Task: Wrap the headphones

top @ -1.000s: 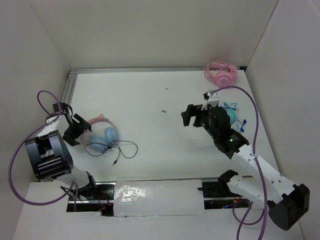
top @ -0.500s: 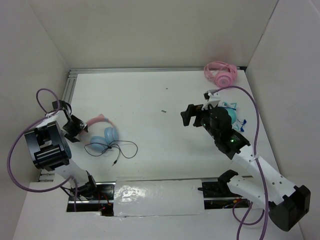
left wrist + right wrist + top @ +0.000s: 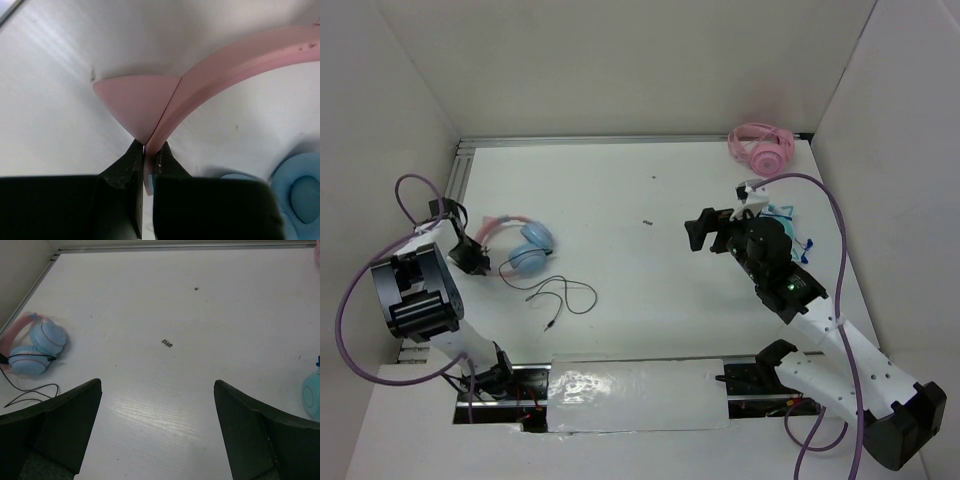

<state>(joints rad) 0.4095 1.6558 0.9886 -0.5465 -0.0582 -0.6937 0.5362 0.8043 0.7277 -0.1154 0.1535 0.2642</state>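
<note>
Nearest you, the thin black cable (image 3: 563,296) lies in loose loops on the table (image 3: 620,180), left of centre; its plug end points toward you. Just beyond it, at the left side, are the headphones (image 3: 523,250), blue ear cups toward the centre and pink headband toward the left. Your left gripper (image 3: 148,150) is clenched on that headband (image 3: 225,65) right beside a cat ear (image 3: 132,102). The wrist view cuts off most of the band and shows only parts of both ear cups (image 3: 295,187). The headphones rest on the table.

Right of centre, your right gripper (image 3: 156,390) hangs with fingers spread wide, grasping nothing. Behind its arm the teal headphones (image 3: 783,226) are mostly hidden. A dark speck (image 3: 647,222) mid-table is too small to identify. The all-pink headphones (image 3: 760,148) lie in the far right corner.
</note>
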